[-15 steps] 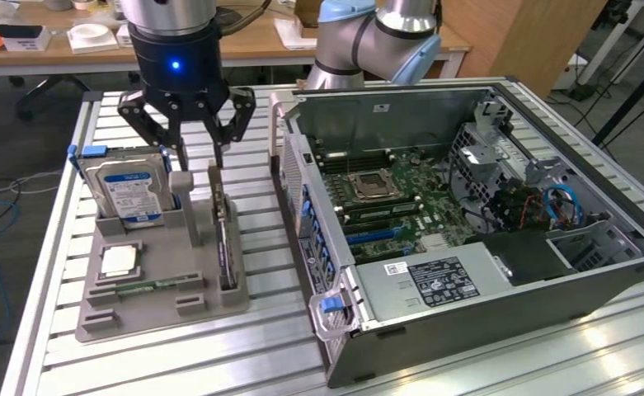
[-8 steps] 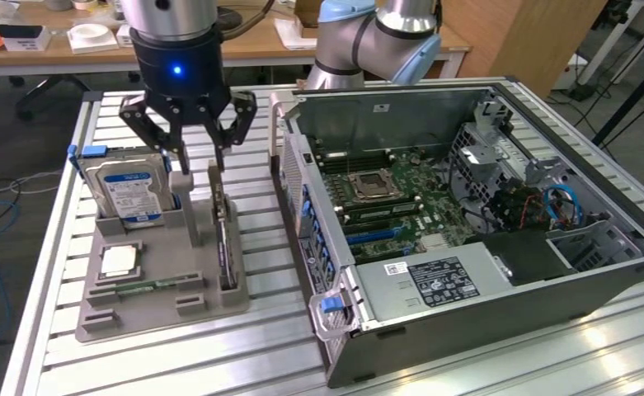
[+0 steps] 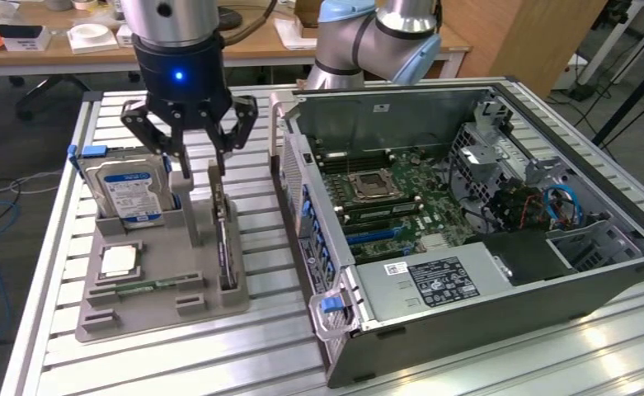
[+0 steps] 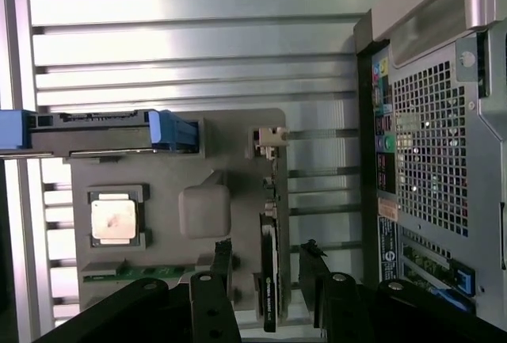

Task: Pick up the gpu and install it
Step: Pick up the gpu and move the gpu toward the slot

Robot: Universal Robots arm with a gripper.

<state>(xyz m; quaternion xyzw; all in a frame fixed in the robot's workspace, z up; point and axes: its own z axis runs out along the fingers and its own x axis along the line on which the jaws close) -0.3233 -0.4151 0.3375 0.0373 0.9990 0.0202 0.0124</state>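
In the exterior view, the claw (image 3: 200, 167) hangs with its fingers spread wide and gripping nothing, just above the far end of a grey holder (image 3: 195, 309) that lies on the slatted metal counter (image 3: 47, 355). The gpu (image 3: 225, 243) stands on edge in a slot along that holder. It is a thin, dark, flat card seen nearly edge-on, at about six o'clock from the claw and nine o'clock from the open computer case (image 3: 585, 285). A hard drive (image 3: 129, 194) with a blue-white label stands at ten o'clock from the card. A square processor (image 3: 118, 260) and a narrow green memory stick (image 3: 151, 286) lie at about eight o'clock from it. In the wrist view, the gpu (image 4: 269, 280) shows as a narrow black strip with a green board edge, and a pale metal bracket (image 4: 268, 141) sits at its far end. The open claw (image 4: 268, 245) straddles the card with one black fingertip (image 4: 224, 249) on each side, and clear gaps show between the fingertips and the card.
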